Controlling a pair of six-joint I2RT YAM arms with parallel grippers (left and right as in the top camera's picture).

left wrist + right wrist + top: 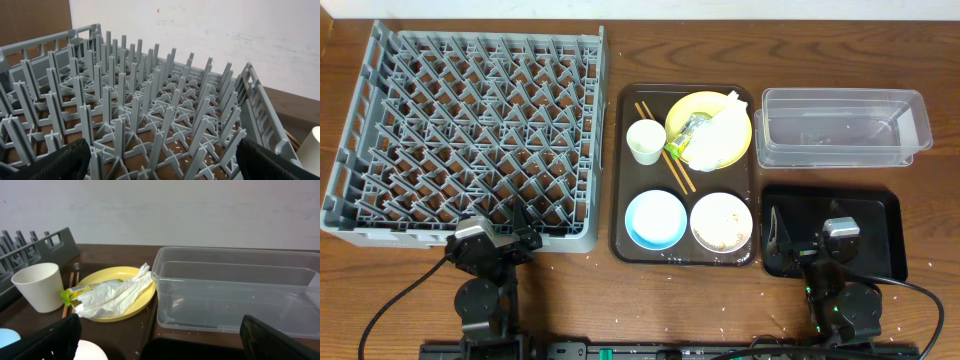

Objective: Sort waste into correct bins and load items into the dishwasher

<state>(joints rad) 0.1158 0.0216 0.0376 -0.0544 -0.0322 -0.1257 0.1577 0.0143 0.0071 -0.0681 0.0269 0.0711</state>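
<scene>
Wrapper (pixel 86 290): light, crinkly, likely slick; pinch mid-fold.
Paper (pixel 122 293): soft, near weightless; grab raised crease.
Left gripper (pixel 162 157): apart, empty.
Right gripper (pixel 160 330): apart, empty.

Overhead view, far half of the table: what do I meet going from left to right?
grey dish rack → small white cup → yellow plate → clear plastic tub. The chopsticks are left out: they run past both cup and plate.
</scene>
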